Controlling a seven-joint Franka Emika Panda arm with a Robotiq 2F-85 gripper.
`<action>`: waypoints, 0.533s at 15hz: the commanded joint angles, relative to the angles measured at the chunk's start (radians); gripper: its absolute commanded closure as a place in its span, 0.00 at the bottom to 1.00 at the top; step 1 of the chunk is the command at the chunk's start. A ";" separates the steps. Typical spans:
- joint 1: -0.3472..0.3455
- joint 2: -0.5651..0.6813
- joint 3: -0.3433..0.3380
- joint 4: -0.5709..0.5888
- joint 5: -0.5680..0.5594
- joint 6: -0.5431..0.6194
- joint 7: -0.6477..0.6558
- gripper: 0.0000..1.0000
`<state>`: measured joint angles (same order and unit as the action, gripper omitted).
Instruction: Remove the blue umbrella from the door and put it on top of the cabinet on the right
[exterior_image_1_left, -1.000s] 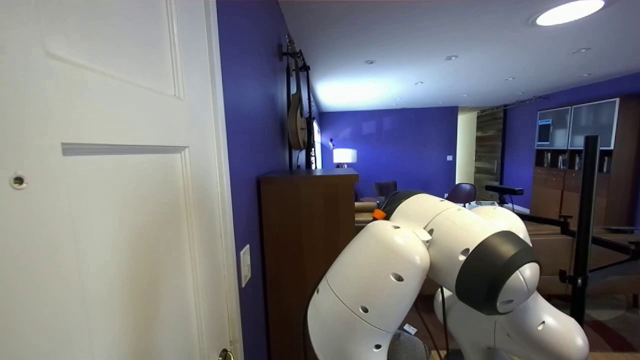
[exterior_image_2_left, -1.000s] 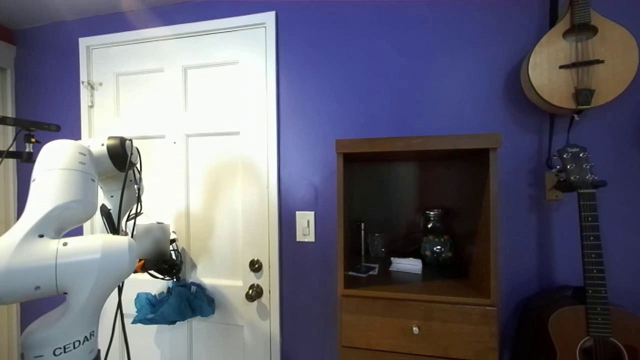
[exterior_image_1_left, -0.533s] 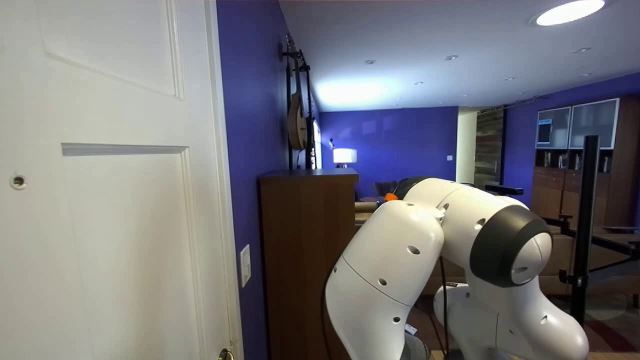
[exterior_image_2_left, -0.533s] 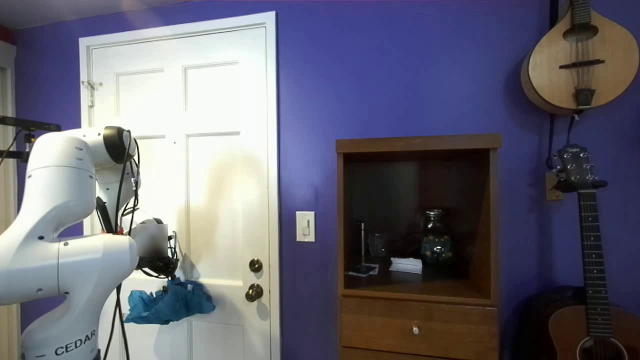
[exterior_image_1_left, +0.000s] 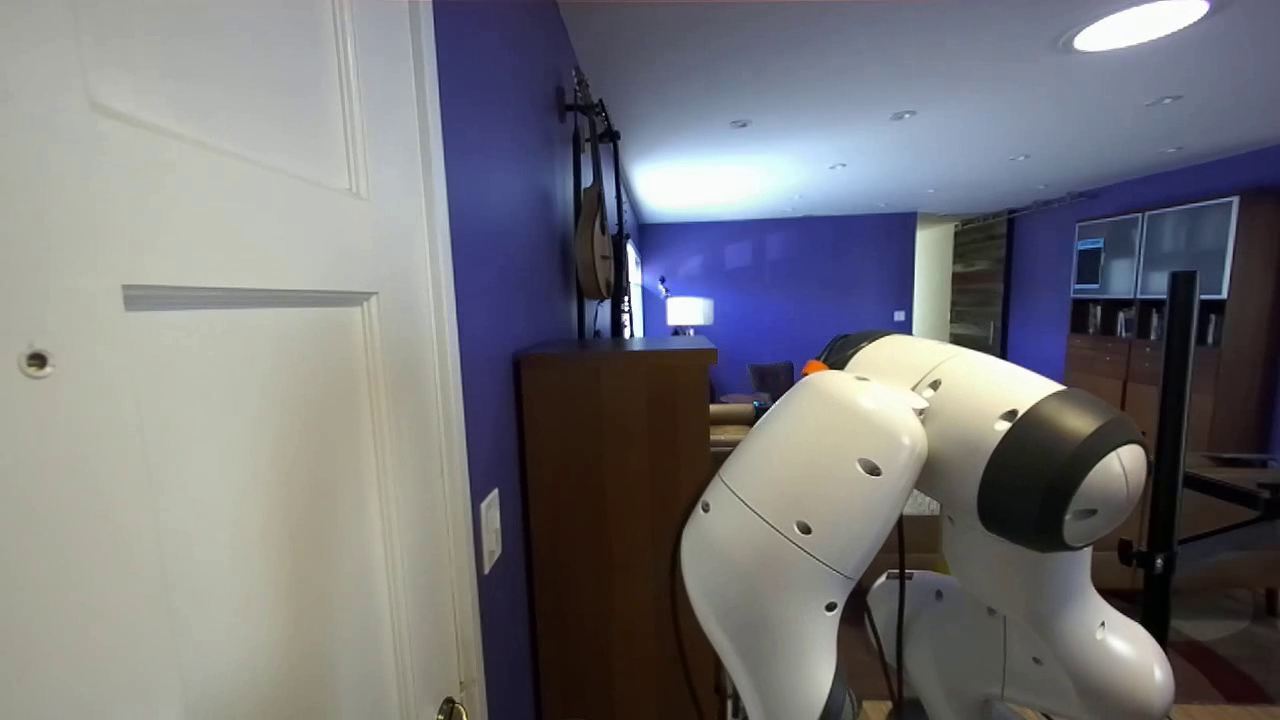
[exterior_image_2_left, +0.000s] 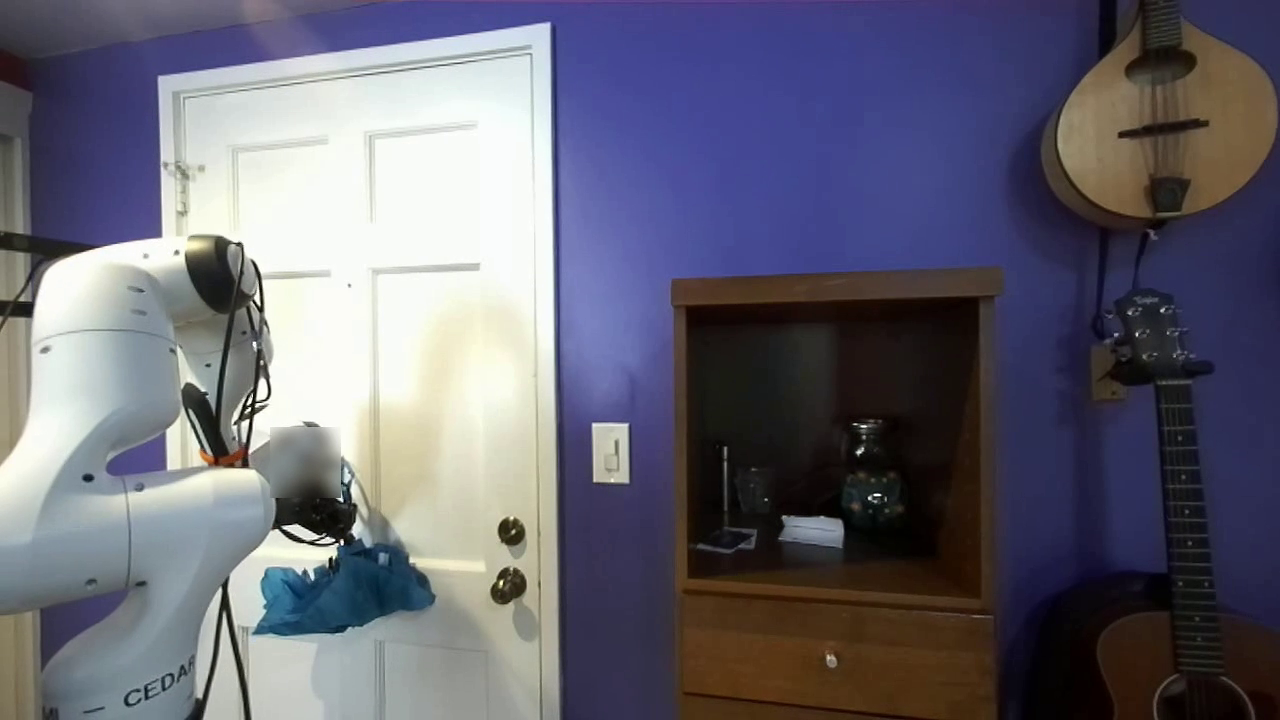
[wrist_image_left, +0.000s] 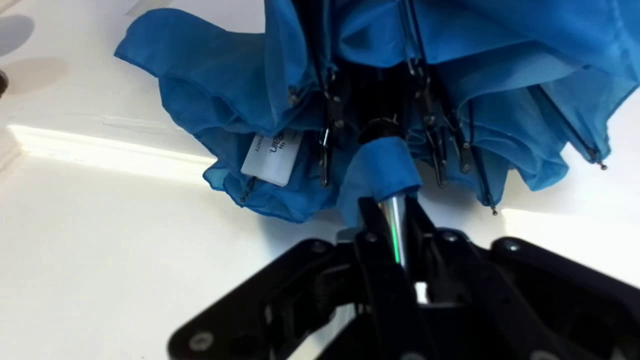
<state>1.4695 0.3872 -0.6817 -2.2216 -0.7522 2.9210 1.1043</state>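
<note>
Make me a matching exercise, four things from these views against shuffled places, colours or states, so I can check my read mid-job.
1. umbrella
2. fingers
3. cabinet
4. light switch

A. brown
B. on the wall, between door and cabinet
C. on either side of a metal shaft
D. blue

Pairs: 1-D; 2-C; 3-A; 4-B

Blue umbrella (wrist_image_left: 380, 112) partly outside wrist view
</note>
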 joint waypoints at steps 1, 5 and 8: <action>0.104 -0.051 -0.108 -0.033 -0.093 -0.021 0.115 0.96; 0.205 -0.057 -0.217 -0.037 -0.176 -0.006 0.214 0.96; 0.286 -0.065 -0.295 -0.045 -0.238 -0.012 0.284 0.96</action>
<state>1.6724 0.3685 -0.8974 -2.2386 -0.9049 2.9171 1.3028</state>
